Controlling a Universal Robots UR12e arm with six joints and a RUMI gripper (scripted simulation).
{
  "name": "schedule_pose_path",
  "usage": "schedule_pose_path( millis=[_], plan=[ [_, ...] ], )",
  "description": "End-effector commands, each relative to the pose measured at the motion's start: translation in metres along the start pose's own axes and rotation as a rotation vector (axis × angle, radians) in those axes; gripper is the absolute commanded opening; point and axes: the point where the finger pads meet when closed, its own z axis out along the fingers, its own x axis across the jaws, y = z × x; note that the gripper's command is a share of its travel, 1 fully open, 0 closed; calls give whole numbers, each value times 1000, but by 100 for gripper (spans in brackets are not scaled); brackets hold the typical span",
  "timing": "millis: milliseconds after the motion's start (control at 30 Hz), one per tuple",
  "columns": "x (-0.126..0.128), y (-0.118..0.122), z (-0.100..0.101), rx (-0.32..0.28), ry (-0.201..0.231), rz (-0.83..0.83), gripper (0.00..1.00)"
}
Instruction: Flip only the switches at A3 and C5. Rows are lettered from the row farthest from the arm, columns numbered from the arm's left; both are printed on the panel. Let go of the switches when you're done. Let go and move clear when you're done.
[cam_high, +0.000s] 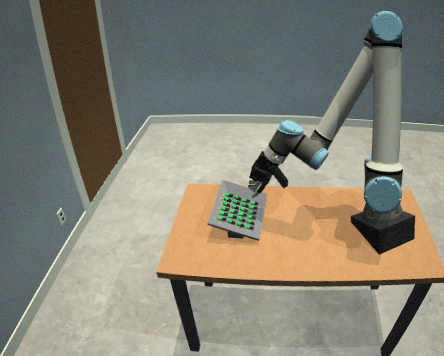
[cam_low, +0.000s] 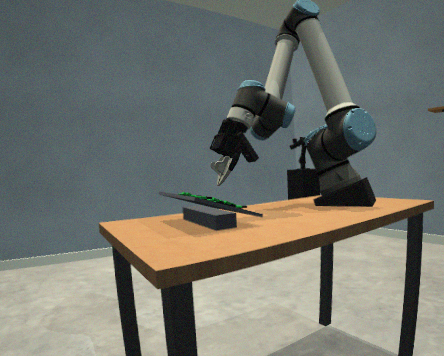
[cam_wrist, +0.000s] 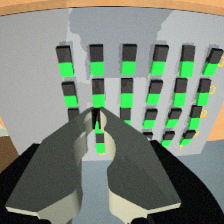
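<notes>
An orange-brown wooden counter (cam_high: 310, 250) on dark legs is shown at the centre of the top view, with a grey, square, tilted switch panel (cam_high: 216, 218) set on its left half. The panel is carried on a dark rectangular block (cam_low: 209, 218), seen in the exterior view at centre, so that it slopes above the counter surface. Rows of small green-and-black rocker switches (cam_high: 239, 210) are arranged in a grid across the panel; in the wrist view they (cam_wrist: 128, 60) fill the upper half of the frame, each with a black part above a bright green part. The printed row and column marks cannot be read. The grey six-joint arm with blue joint caps (cam_high: 385, 90) is mounted on a black square pedestal (cam_high: 406, 235) at the right of the counter. The black two-jaw gripper (cam_high: 257, 188) is held above the upper right edge of the panel in the top view, clear of the switches as seen in the exterior view (cam_low: 220, 175). The pale grey fingers are pressed together to a point and nothing is held between them. A brown door (cam_high: 80, 90) is seen at the upper left of the top view.
</notes>
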Motion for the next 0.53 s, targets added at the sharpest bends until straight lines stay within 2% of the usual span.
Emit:
schedule_pose_path(
  millis=[0, 200, 500],
  plan=[
    [0, 0, -11, 0, 0, 0, 0],
    [0, 0, -27, 0, 0, 0, 0],
    [0, 0, -27, 0, 0, 0, 0]
  ],
)
